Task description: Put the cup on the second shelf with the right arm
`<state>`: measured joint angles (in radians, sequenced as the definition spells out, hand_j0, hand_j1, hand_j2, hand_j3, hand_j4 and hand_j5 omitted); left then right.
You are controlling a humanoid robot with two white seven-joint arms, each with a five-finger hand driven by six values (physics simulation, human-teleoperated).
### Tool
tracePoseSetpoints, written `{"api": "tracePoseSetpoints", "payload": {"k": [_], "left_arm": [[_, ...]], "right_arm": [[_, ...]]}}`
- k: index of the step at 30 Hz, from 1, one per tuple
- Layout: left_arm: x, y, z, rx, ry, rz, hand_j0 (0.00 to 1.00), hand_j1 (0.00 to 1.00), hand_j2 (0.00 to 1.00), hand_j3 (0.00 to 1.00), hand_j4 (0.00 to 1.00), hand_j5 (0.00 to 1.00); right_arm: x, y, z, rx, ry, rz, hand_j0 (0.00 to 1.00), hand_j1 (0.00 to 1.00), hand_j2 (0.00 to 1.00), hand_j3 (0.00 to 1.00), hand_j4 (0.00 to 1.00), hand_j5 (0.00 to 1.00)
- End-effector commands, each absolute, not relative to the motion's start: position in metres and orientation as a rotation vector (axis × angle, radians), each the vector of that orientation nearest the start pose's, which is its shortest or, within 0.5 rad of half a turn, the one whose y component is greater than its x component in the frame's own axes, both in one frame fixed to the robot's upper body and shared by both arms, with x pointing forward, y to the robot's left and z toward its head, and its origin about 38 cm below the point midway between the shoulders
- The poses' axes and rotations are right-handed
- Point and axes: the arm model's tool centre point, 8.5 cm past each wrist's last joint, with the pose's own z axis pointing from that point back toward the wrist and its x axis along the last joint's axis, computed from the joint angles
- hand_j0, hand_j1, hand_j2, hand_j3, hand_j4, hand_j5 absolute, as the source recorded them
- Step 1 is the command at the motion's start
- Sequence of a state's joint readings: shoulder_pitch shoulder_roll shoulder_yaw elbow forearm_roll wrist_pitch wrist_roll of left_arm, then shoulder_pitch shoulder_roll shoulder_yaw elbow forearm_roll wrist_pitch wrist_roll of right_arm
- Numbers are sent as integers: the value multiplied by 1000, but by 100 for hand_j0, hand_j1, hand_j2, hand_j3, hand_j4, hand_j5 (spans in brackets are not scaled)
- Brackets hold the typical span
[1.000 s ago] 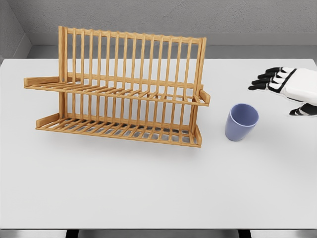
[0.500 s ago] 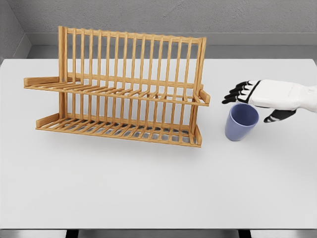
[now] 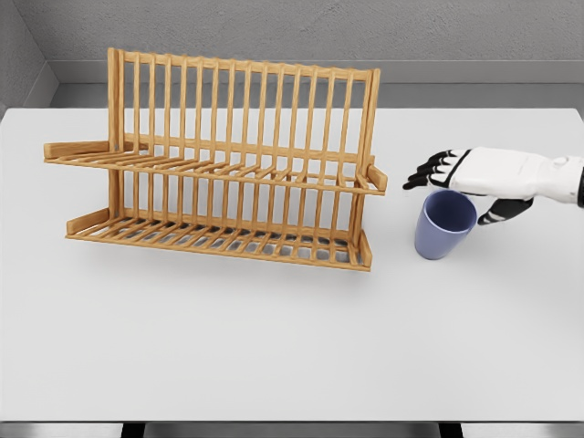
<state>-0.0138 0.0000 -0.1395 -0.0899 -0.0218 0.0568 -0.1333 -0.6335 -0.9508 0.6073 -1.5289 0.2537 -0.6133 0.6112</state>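
A blue-violet cup [image 3: 444,226] stands upright on the white table [image 3: 274,347], just right of the wooden two-tier dish rack [image 3: 219,164]. My right hand [image 3: 461,187] comes in from the right edge and hovers over the cup's far rim. Its black fingers [image 3: 427,172] stretch left past the rim and its thumb [image 3: 500,210] hangs on the cup's right side. The fingers are spread and hold nothing. The rack's upper shelf [image 3: 210,169] and lower shelf [image 3: 219,239] are bare.
The rack's right end post [image 3: 368,155] stands a short way left of the cup. A grey wall [image 3: 292,36] runs behind the table. The table's front edge [image 3: 292,422] lies at the bottom of the view.
My right hand moved left from the right edge to over the cup during the last second, then dropped slightly closer to its rim. The cup and rack have not moved.
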Motion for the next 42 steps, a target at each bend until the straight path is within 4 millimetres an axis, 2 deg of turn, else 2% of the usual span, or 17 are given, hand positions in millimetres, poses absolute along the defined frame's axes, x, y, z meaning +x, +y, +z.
{"api": "tracePoseSetpoints", "payload": {"k": [1, 10, 14, 29, 30, 31, 32, 42], "left_arm": [[33, 257, -263, -46, -29, -167, 100, 100, 100, 100, 100, 100], [33, 257, -263, -46, -30, -165, 100, 100, 100, 100, 100, 100], [33, 257, -263, -46, -30, -165, 100, 100, 100, 100, 100, 100], [32, 257, -263, -46, -28, -165, 100, 100, 100, 100, 100, 100], [32, 257, -263, -46, -28, -165, 100, 100, 100, 100, 100, 100], [32, 257, -263, -46, -28, -165, 100, 100, 100, 100, 100, 100], [32, 257, -263, -46, -28, -165, 100, 100, 100, 100, 100, 100], [33, 257, -263, -46, -30, -165, 100, 100, 100, 100, 100, 100]], "right_arm": [[414, -325, 234, -319, -1354, 2133, 100, 100, 100, 100, 100, 100], [417, -333, 218, -302, -1297, 2118, 100, 100, 100, 100, 100, 100], [417, -327, 215, -285, -1305, 2122, 100, 100, 100, 100, 100, 100], [417, -325, 216, -283, -1309, 2130, 100, 100, 100, 100, 100, 100], [417, -325, 216, -283, -1309, 2130, 93, 93, 93, 93, 93, 93], [418, -326, 215, -284, -1306, 2127, 81, 81, 81, 81, 81, 81], [418, -326, 215, -284, -1306, 2127, 78, 78, 78, 78, 78, 78], [418, -324, 217, -285, -1313, 2129, 77, 77, 77, 77, 77, 77]]}}
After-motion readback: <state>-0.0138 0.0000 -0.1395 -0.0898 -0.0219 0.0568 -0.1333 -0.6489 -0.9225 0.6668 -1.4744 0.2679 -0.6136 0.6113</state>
